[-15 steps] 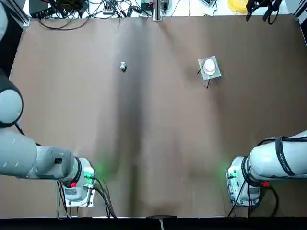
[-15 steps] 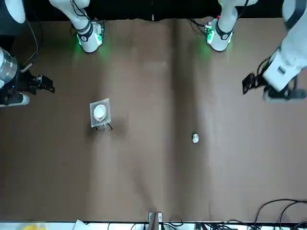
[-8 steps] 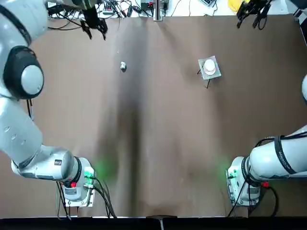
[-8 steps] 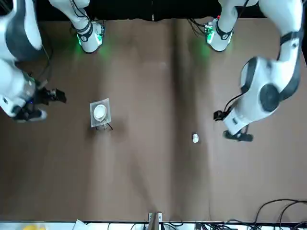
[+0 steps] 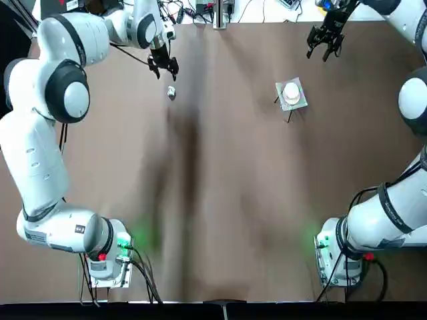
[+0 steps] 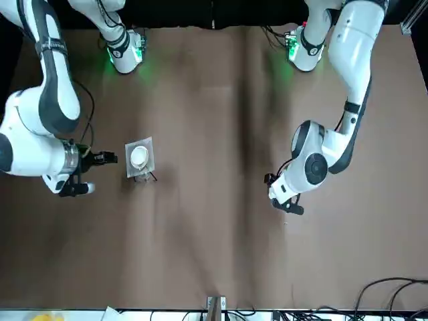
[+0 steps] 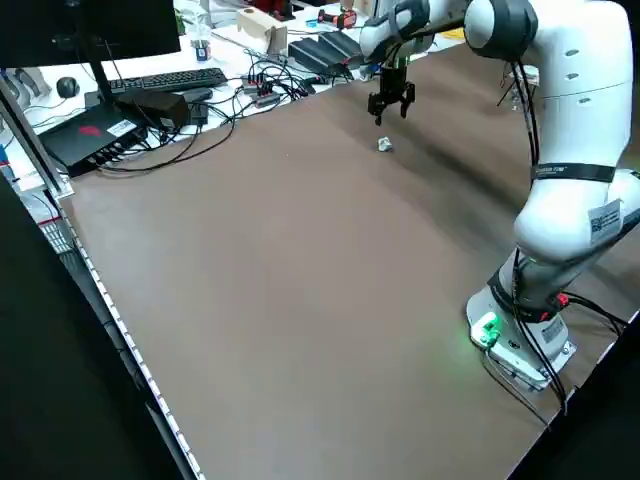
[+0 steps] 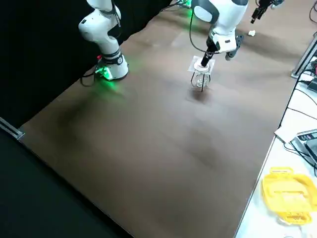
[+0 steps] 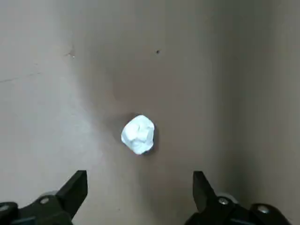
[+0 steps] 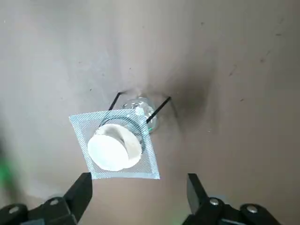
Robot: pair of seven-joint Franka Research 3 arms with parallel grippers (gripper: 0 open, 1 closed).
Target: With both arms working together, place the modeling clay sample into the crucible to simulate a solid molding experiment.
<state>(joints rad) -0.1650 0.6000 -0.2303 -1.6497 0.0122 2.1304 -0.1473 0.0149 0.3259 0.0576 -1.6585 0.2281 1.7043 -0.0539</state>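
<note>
A brown tabletop (image 7: 290,260) is being lit from above, and soft shadows are being cast across it. A keyboard (image 7: 168,80) and a monitor (image 7: 90,30) are being held on a white desk (image 7: 225,50) beyond. One side is being closed off by black curtains (image 8: 49,44).

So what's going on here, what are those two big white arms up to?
They seem to be getting ready to put a small lump of modeling clay into a little white cup. Neither is holding anything right now. The left gripper is open above the lump, which lies on the table. The right gripper is open near the cup, which sits on a square of mesh held up on thin dark legs.
</note>
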